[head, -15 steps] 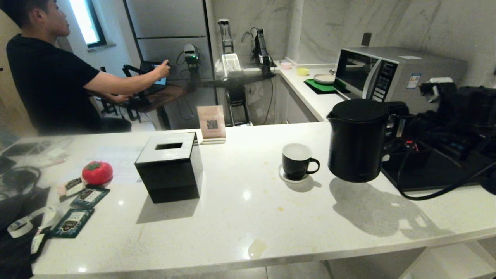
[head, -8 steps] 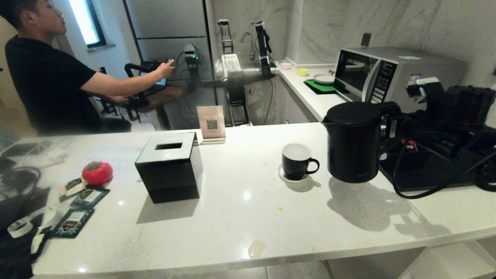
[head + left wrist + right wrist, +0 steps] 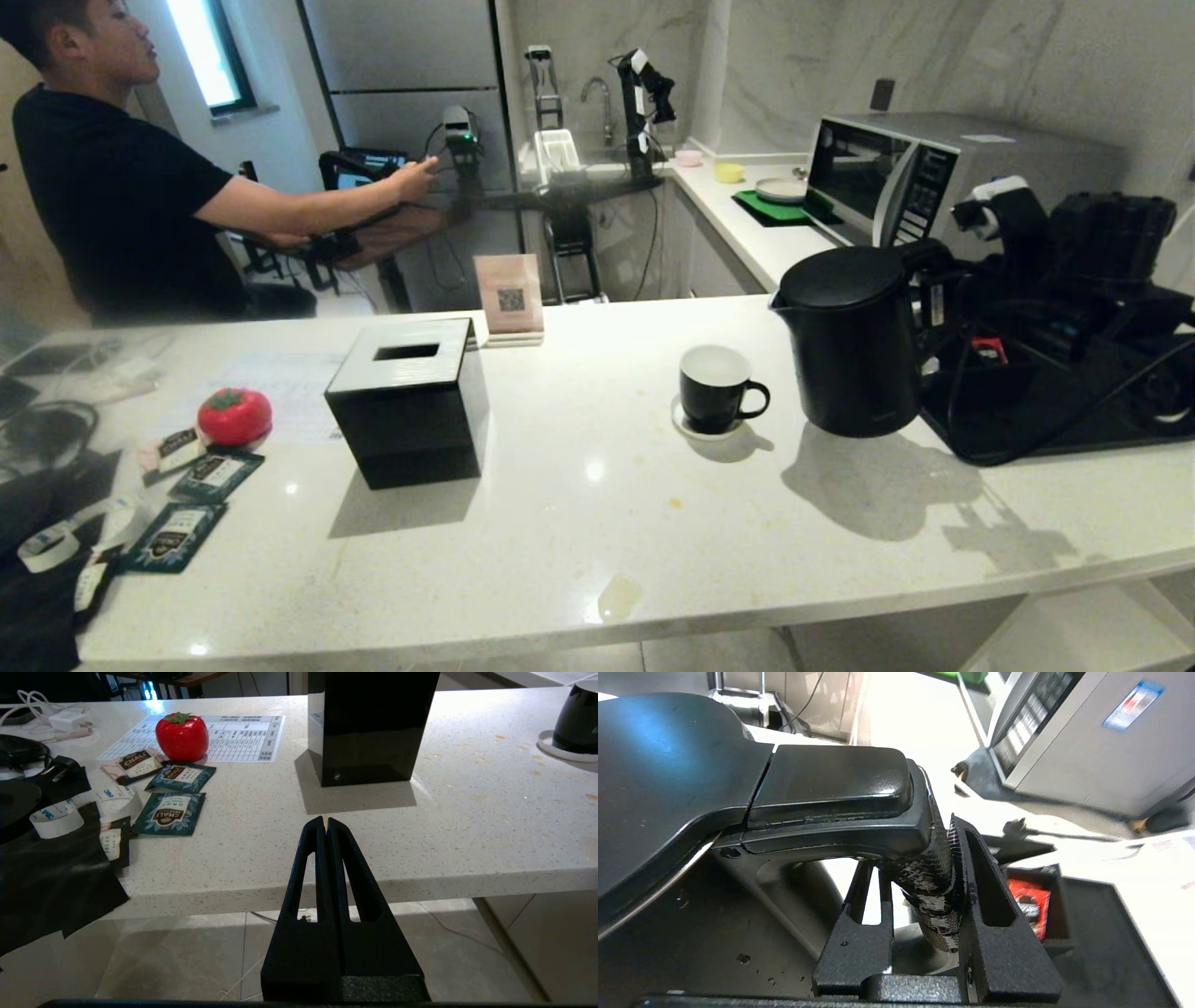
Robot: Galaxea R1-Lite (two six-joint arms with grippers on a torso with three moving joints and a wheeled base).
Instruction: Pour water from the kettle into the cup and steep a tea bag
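White speckled countertop (image 3: 579,523) with tea things and clutter

A black tissue box (image 3: 408,399) stands near the middle, a QR-code card stand (image 3: 509,297) behind it. To the right, a white saucer (image 3: 684,425) bears the cup (image 3: 714,388). On the left lie a red tomato-shaped object (image 3: 234,415) on a printed sheet (image 3: 233,737), teal tea sachets (image 3: 171,813), tape strips (image 3: 58,817) and black cloth (image 3: 51,882). A black tray (image 3: 1027,411) sits far right.

We face a pale speckled bench (image 3: 579,523) under bright overhead light that leaves glare spots on it. Behind it stand grey marble walls (image 3: 980,65), a side counter carrying a silver microwave (image 3: 924,177), a tall grey refrigerator (image 3: 411,84) and a small bright window (image 3: 210,51). Below us lies grey tiled floor (image 3: 187,961).
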